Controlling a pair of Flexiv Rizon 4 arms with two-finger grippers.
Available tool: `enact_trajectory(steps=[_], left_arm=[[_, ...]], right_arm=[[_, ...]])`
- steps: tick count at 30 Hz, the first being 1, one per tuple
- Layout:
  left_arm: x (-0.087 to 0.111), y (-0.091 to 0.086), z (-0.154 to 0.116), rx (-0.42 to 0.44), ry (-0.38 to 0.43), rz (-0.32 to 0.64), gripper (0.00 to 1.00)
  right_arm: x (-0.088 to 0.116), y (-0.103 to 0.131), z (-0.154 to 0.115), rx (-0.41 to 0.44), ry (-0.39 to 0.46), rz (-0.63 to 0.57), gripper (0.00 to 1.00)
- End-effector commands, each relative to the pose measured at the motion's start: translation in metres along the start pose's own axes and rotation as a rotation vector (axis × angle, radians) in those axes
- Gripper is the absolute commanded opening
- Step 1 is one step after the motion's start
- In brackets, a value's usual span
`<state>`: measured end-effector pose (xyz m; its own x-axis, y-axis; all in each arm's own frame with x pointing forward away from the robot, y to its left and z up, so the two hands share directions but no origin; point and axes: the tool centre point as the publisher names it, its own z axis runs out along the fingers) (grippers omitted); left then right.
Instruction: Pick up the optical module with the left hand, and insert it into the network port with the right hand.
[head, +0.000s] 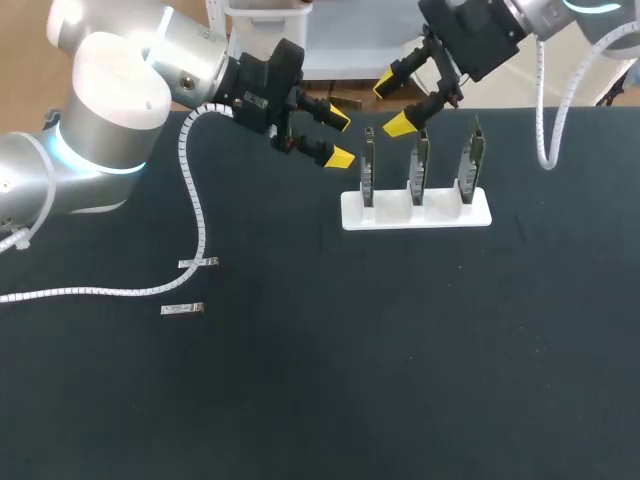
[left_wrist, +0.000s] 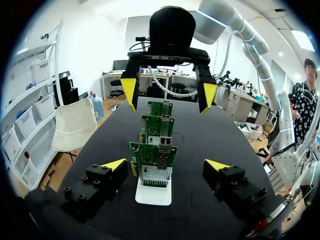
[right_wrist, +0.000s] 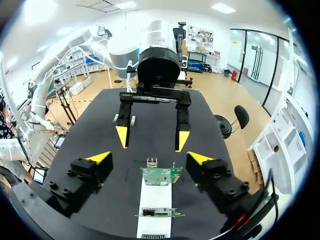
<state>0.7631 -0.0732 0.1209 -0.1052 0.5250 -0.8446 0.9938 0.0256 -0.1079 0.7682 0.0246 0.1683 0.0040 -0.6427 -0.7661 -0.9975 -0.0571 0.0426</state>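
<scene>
My left tool (head: 336, 139) hangs spread and empty just beside the white stand (head: 415, 212). My right tool (head: 394, 105), also spread with nothing in it, hovers close over the three boards (head: 420, 165) standing upright in that stand. The optical module (head: 198, 263) I must fetch lies flat on the dark counter (head: 400, 350), well apart from both tools, with a second module (head: 182, 309) near it. I judge three risks from here. My left arm's coiled cable (head: 196, 205) runs right beside the module and could sweep it aside as I swing over. The module is thin and lies flat, so a pinch set off-centre may tip it or send it skidding. And my two tools sit close together by the stand, so either could clip a board on pulling away.
</scene>
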Motion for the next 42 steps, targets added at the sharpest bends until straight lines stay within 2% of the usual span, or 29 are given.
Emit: enact_trajectory(steps=[1,20,42], left_arm=[[-0.001,0.001,0.000,0.002,0.005,-0.002,1.00],[-0.001,0.001,0.000,0.002,0.005,-0.002,1.00],[-0.001,0.001,0.000,0.002,0.005,-0.002,1.00]], right_arm=[[0.002,0.004,-0.001,0.029,0.005,-0.012,0.00],[-0.008,0.000,0.009,0.042,-0.030,-0.010,0.00],[-0.002,-0.005,0.025,0.006,-0.015,0.007,0.00]])
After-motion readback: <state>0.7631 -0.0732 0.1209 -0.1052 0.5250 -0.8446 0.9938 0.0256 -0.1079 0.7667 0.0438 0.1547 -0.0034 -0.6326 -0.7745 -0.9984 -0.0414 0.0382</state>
